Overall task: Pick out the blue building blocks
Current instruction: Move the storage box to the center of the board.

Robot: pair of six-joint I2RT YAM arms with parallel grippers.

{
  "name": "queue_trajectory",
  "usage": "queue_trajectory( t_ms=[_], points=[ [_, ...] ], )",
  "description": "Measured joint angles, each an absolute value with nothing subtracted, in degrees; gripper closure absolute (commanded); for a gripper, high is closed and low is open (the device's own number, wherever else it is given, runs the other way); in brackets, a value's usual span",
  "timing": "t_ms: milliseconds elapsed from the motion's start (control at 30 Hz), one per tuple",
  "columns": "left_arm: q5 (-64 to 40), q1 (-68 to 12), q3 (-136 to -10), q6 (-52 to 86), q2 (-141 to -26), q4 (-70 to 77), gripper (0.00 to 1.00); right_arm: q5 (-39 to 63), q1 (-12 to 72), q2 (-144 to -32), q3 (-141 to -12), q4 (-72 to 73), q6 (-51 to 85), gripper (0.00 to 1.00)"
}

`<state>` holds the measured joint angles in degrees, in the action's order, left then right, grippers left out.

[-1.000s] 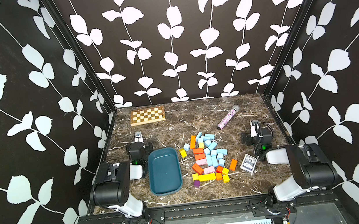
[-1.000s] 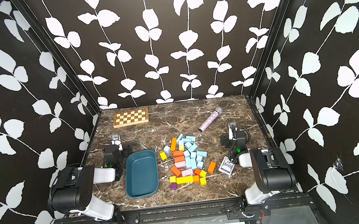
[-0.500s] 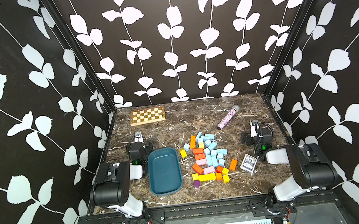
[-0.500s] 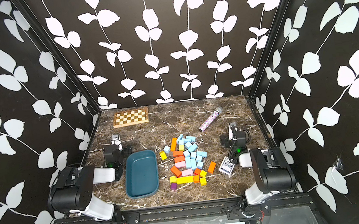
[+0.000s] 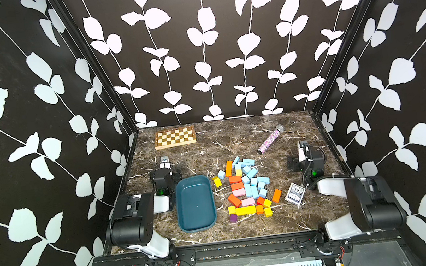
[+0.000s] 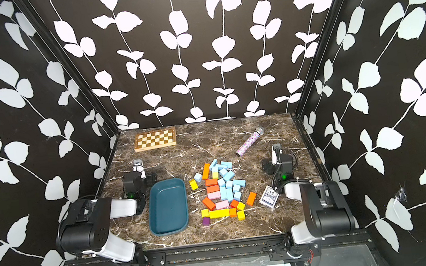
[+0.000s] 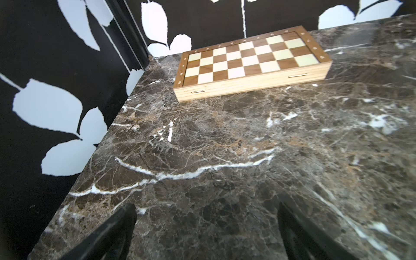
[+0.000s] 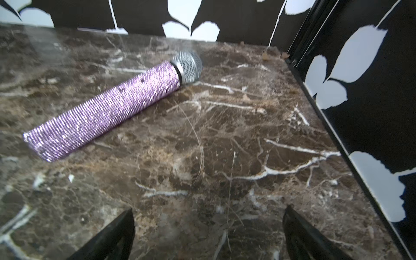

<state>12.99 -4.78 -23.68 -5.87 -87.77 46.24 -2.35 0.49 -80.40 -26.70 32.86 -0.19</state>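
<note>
Tray: dark teal oval tray (image 5: 195, 204), left of the blocks; you see its whole bare floor
Task blocks: blue building blocks (image 5: 251, 173), matte sky-blue cubes and short bricks, mid-table, mixed with orange, yellow and pink blocks (image 5: 235, 179)
Grippers: your left gripper (image 7: 206, 206) and right gripper (image 8: 209, 209) both spread wide, gripping nothing

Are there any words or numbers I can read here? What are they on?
No text here can be read for sure.
Chessboard: tiny marks along its border, too blurred to read.
Card box: blue print, too small to read in both top views.
</note>
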Motion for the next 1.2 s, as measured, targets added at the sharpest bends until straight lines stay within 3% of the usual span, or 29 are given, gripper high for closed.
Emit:
queue_trajectory(
  t_ms=[300,500,633,767,1000,1200],
  points=[
    [5.61,-4.84,-32.99,-8.69,-76.86,28.95,0.01,-6.52,4.58,-70.59,-47.09,-1.56,15.38,0.01],
    [-3.92,-4.84,-47.16,-13.37,-72.93,5.96,0.01,-8.21,15.31,-70.46,-52.86,-15.51,22.37,0.01],
    [-13.8,-4.86,-58.92,-19.92,-75.16,-11.44,0.01,-8.14,21.96,-70.76,-53.01,-17.82,26.59,0.01],
    [-19.31,-6.33,-62.63,-30.44,-77.73,-24.88,0.01,-8.12,25.67,-71.29,-52.77,-16.14,30.3,0.01],
    [-19.7,-11.18,-61.56,-51.96,-79.92,-38.74,0.01,-6.7,27.42,-71.99,-50.46,-10.04,34.22,0.01],
    [-15.57,-12.73,-61.19,-59.88,-83.99,-39.79,0.01,-5.28,27.64,-73.63,-50.19,-7.05,35.33,0.01]
  ],
)
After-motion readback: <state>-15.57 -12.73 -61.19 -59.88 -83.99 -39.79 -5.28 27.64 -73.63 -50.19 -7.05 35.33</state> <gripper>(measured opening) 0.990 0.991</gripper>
